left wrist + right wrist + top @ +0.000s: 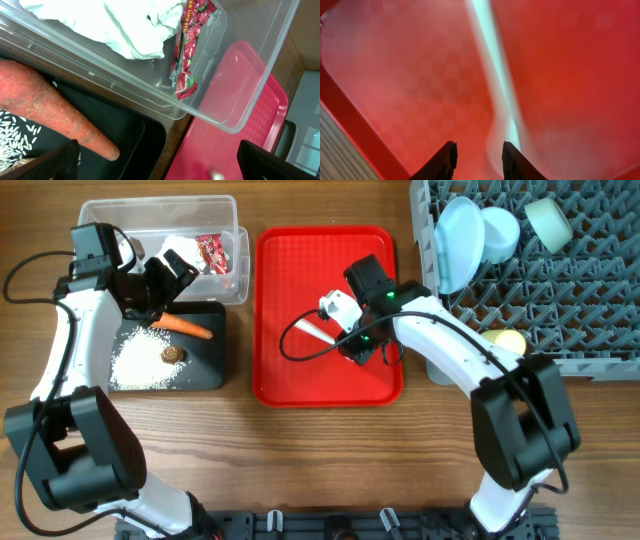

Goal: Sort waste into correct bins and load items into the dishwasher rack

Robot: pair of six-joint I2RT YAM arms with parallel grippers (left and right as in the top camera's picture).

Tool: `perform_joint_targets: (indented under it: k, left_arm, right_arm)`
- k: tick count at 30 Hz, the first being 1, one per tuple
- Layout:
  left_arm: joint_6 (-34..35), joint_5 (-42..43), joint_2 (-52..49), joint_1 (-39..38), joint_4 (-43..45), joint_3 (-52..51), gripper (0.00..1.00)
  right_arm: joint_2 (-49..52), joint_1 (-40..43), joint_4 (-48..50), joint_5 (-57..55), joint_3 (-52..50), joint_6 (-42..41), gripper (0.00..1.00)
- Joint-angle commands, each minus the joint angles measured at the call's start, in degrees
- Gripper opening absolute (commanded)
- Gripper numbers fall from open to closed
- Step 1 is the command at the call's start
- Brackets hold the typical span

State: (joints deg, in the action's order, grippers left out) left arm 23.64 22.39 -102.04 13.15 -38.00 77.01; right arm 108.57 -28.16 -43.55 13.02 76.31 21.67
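Overhead, the left claw (165, 285) hangs spread wide over the clear bin's near edge, while the right claw (360, 352) sits low on the tray (290, 380) by the spoon (315, 330). Left wrist: the wrapper (187, 50) and tissue (115, 25) are in the clear bin (240, 90), so dry trash looks sorted. Right wrist: that claw is half spread, pinching nothing, with the blurry spoon flat just ahead of one finger, lining up a grab I reckon.

My left arm (62, 340) reaches forward and bends inward, left gripper (165, 167) spread wide. My right arm (445, 345) stretches inward, right gripper (478, 161) pointing down, its fingers (442, 161) only narrowly parted.
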Motion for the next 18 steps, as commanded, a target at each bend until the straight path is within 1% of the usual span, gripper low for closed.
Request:
perform_joint_targets:
  k: [1,4,5,6,7,12,16,18]
  left_arm:
    - [-0.7,0.5,0.9,0.3,0.0,0.2,1.0]
    - [-0.7,0.5,0.9,0.3,0.0,0.2,1.0]
    - [-0.7,0.5,0.9,0.3,0.0,0.2,1.0]
    - [-0.7,0.5,0.9,0.3,0.0,0.2,1.0]
    - [-0.7,0.5,0.9,0.3,0.0,0.2,1.0]
    - [-0.7,0.5,0.9,0.3,0.0,0.2,1.0]
    - [-0.7,0.5,0.9,0.3,0.0,0.2,1.0]
    - [-0.7,0.5,0.9,0.3,0.0,0.2,1.0]
  right_arm:
    - [-4.1,2.2,0.9,-0.5,-0.2,-1.6,0.16]
    - [-6.1,5.4,2.0,0.2,-0.2,-2.7,0.15]
    - [-6.2,6.1,2.6,0.2,-0.2,-3.0,0.2]
    - [-6.2,7.4,4.5,0.2,-0.2,-3.3,0.34]
    - [-6.0,8.0,5.9,0.2,-0.2,-3.4,0.38]
    - [-4.3,8.9,11.4,-1.0,-0.2,-2.9,0.49]
    - [1.2,8.9,12.8,-1.4,-0.2,1.1,0.64]
    - [4.0,8.9,12.7,-1.5,-0.2,2.3,0.67]
